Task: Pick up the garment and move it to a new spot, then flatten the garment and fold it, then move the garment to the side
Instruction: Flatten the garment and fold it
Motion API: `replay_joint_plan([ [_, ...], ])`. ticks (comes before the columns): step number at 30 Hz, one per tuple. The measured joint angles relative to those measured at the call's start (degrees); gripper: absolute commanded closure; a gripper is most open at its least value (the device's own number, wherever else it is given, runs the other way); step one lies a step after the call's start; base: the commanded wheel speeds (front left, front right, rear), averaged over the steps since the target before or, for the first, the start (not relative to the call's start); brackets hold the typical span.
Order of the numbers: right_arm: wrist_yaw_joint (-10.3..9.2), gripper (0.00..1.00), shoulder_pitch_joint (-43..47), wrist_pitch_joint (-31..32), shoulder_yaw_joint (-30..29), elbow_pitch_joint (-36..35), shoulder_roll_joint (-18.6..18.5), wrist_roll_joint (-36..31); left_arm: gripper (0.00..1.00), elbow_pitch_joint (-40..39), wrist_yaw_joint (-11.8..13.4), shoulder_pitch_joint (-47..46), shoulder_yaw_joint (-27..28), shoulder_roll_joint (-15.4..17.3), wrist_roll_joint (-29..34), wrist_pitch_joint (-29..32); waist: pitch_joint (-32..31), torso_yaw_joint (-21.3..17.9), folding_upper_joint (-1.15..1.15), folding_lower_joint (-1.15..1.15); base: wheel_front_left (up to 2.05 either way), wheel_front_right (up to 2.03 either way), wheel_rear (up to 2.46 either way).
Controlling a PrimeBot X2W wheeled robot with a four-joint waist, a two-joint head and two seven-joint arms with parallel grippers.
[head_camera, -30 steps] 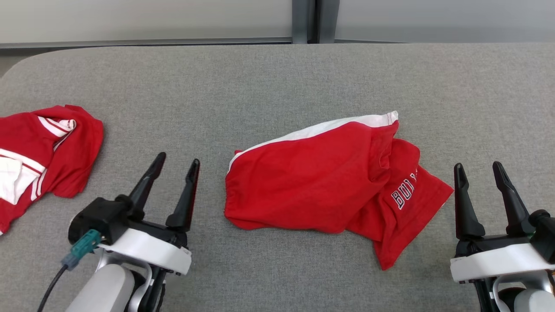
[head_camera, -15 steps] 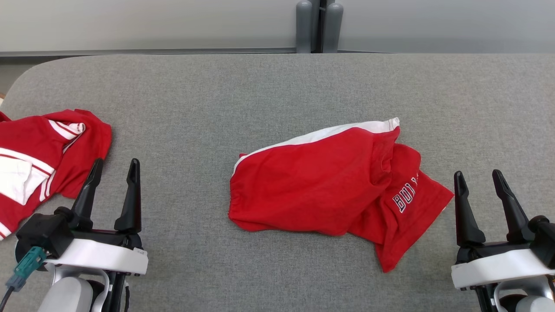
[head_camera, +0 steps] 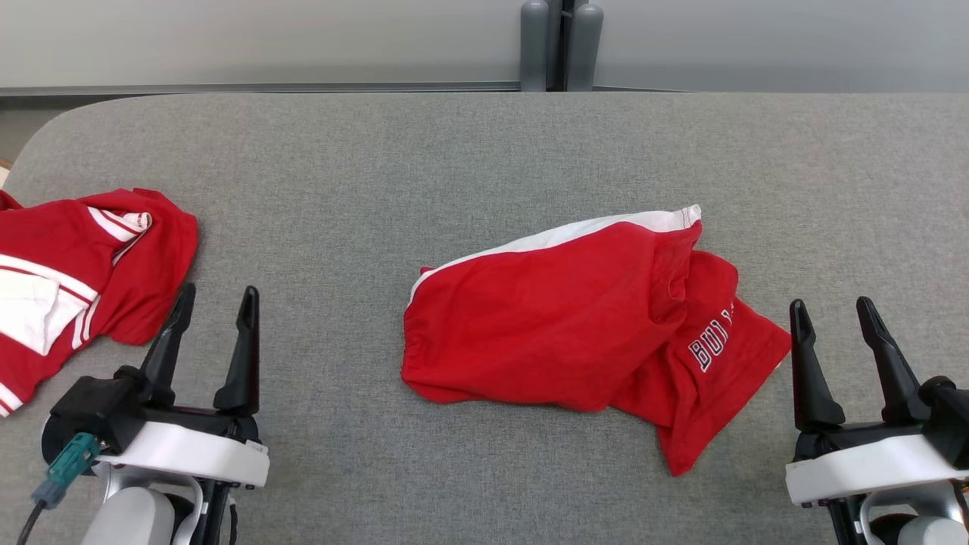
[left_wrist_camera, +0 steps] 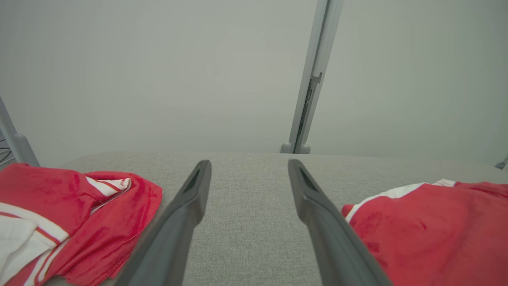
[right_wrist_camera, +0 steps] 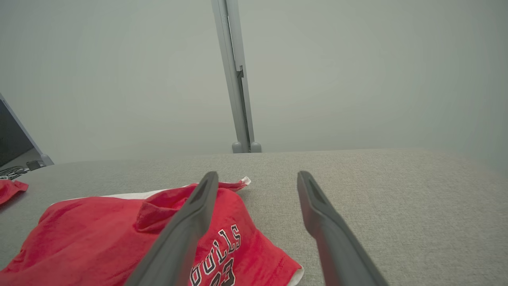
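- Our left end effector [head_camera: 218, 291] hangs over the grey bench [head_camera: 454, 151] with its two fingers spread wide and nothing between them: it is released.
- Our right end effector [head_camera: 829, 303] is also released, with its fingers apart and empty. It sits just beside the right corner of the red garment [head_camera: 545, 333] and, as far as we can tell, does not touch it.
- The red garment lies near the middle of the bench, between our two end effectors. It is rumpled, with a white trim [head_camera: 606, 227] along its far edge and a lettered flap [head_camera: 711, 344] bunched and overlapping at the right.
- A second red garment [head_camera: 83, 265], with white stripes, lies heaped at the bench's left edge. It is close to our left fingertips and well apart from the first.
- We judge the task to be at an early stage, since the middle garment is neither flat nor folded. We cannot tell whether it already sits in its new spot.
- Flattening, folding and the move to the side all appear to be left.
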Motion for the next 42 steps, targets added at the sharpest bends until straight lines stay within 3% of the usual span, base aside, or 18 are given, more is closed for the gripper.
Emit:
replay_joint_plan([
  [6, 0.0, 0.0, -0.3, 0.1, 0.2, -0.1, 0.0, -0.1, 0.0, 0.2, -1.5, -1.3, -4.3, -0.5, 2.3, 0.1, 0.6, 0.1, 0.0, 0.0, 0.0, 0.0, 0.0],
  [14, 0.0, 0.0, -1.0, 0.4, 1.1, -0.4, 0.0, -0.4, 0.0, 0.3, -3.0, -6.8, -18.3, -1.6, 3.5, 4.2, 2.3, -0.8, 0.0, 0.0, 0.0, 0.0, 0.0],
  [20, 0.0, 0.0, -1.6, 0.0, 1.8, 0.0, 0.0, 0.0, 0.0, 2.5, -3.2, -10.1, -30.3, 0.9, 1.0, 8.3, 3.6, -2.3, 0.0, 0.0, 0.0, 0.0, 0.0],
  [25, 0.0, 0.0, -2.0, -0.8, 1.8, 0.5, 0.0, 0.6, 0.0, 6.7, -3.2, -12.3, -33.8, 2.4, -2.0, 10.2, 4.3, -3.5, 0.0, 0.0, 0.0, 0.0, 0.0],
  [26, 0.0, 0.0, -2.0, -0.9, 1.8, 0.6, 0.0, 0.6, 0.1, 7.5, -3.2, -12.8, -34.5, 2.5, -2.7, 10.9, 4.4, -3.7, 0.0, 0.0, 0.0, 0.0, 0.0],
  [27, 0.0, 0.0, -2.0, -1.0, 1.8, 0.7, 0.0, 0.6, 1.0, 8.0, -3.2, -13.2, -35.2, 2.8, -3.2, 11.1, 4.5, -3.8, 0.0, 0.0, 0.0, 0.0, 0.0],
  [33, 0.0, 0.0, -2.0, -1.5, 1.3, 1.1, 0.0, 0.9, 1.0, 7.7, -3.2, -15.6, -38.2, 4.4, -3.2, 8.8, 4.7, -4.0, 0.0, 0.0, 0.0, 0.0, 0.0],
  [42, 0.0, 0.0, -2.1, -1.6, 0.6, 1.2, 0.0, 1.0, 1.0, 2.4, -3.2, -15.8, -45.9, 8.5, 2.7, 7.9, 5.1, -2.9, 0.0, 0.0, 0.0, 0.0, 0.0],
])
